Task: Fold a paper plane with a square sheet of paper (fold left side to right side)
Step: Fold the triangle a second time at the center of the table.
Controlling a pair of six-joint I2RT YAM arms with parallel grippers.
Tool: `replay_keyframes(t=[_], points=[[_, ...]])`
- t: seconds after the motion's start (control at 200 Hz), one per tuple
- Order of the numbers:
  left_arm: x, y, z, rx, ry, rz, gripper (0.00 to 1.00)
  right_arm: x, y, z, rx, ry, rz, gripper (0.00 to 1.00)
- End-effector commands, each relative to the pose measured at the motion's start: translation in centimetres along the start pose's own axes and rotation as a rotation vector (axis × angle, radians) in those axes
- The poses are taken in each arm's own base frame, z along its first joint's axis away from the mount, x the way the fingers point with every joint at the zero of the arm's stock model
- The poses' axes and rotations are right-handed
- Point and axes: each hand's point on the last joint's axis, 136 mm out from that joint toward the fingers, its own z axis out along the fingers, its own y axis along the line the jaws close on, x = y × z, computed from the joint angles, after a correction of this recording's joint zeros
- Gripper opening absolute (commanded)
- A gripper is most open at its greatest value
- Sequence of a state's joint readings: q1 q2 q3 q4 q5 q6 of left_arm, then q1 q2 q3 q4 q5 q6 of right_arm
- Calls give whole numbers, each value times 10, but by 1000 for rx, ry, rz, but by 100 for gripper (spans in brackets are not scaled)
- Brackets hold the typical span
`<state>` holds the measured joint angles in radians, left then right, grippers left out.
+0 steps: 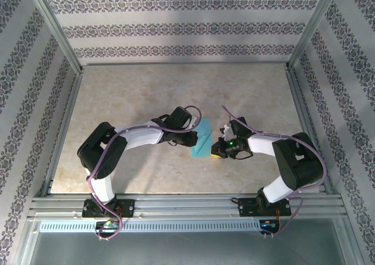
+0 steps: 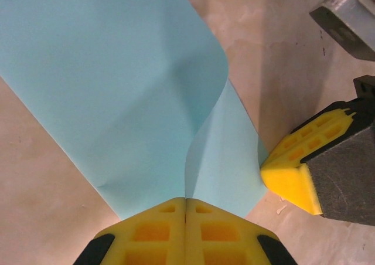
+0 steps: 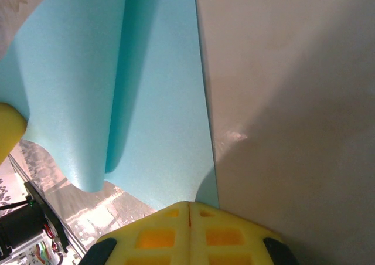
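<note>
The square sheet of paper [image 1: 201,141] [image 2: 117,89] [image 3: 158,101] is turquoise and lies mid-table between my two arms. Its left part is lifted and curls over the flat right part. My left gripper [image 1: 195,137] [image 2: 186,200] is shut on the sheet's raised edge, which runs straight into the closed line of its yellow fingers. My right gripper [image 1: 217,152] [image 3: 188,205] is shut, its tip resting on the flat layer close to the sheet's right edge. One of its yellow fingers [image 2: 290,180] shows at the paper's border in the left wrist view.
The beige table [image 1: 146,89] is walled by patterned panels and aluminium posts. A metal rail [image 1: 187,206] carrying both arm bases runs along the near edge. Bare tabletop lies right of the sheet [image 3: 293,101].
</note>
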<state>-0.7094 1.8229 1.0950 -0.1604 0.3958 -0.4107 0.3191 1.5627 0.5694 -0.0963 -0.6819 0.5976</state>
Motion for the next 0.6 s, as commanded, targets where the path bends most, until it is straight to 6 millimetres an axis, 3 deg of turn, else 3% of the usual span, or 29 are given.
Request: replay_keyframes(t=[0.0, 0.595], points=[[-4, 8, 0, -17, 16, 17, 0, 12, -19, 5, 79, 39, 27, 0], [-5, 20, 7, -65, 50, 50, 0, 13, -21, 6, 84, 43, 27, 0]])
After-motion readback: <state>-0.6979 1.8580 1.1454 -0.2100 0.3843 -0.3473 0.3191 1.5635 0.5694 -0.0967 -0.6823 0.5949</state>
